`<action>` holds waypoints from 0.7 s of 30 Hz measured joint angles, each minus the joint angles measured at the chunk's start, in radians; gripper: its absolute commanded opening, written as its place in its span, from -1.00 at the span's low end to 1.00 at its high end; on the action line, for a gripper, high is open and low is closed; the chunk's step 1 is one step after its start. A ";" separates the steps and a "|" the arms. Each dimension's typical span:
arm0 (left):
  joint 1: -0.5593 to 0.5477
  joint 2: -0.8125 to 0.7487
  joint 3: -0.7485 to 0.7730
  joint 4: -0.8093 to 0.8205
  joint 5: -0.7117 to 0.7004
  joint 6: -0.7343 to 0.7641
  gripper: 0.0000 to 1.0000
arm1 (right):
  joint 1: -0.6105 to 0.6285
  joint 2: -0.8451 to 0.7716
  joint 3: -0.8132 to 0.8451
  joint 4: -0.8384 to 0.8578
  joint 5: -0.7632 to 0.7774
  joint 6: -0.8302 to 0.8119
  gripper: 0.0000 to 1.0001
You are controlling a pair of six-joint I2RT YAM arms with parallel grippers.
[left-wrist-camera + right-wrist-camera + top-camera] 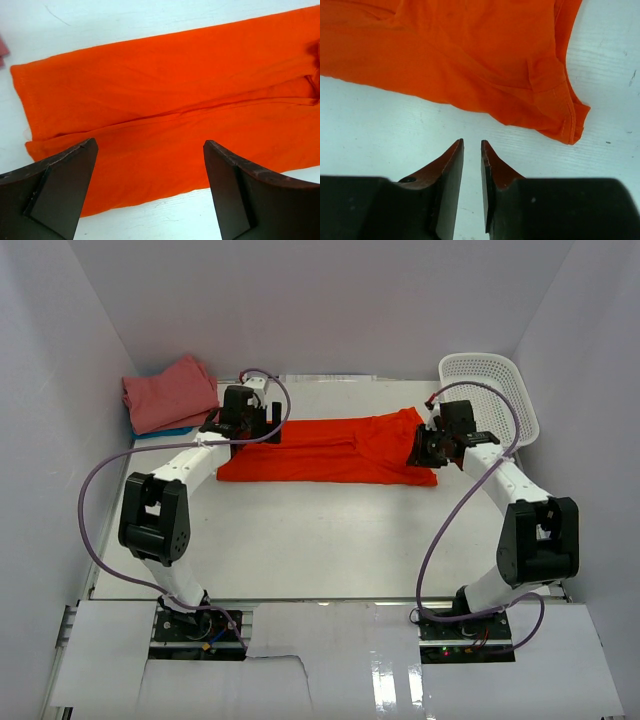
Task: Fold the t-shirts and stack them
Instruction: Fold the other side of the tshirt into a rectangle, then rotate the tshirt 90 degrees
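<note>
Orange-red t-shirt [330,450] is lying as a long folded strip across the tabletop [330,540], nearer the far edge. Left gripper [150,145] hangs over its left end, fingers spread wide, nothing in them. Right gripper [472,142] is just off the right end, fingers barely cracked apart, empty. Salmon-pink shirt [170,392] sits folded on the blue shirt [165,432] in the far left corner, basket [490,390] in the far right.
</note>
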 measured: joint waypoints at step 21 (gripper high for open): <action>-0.005 0.068 0.002 0.089 -0.065 -0.071 0.96 | 0.010 0.121 0.106 0.014 0.047 0.090 0.64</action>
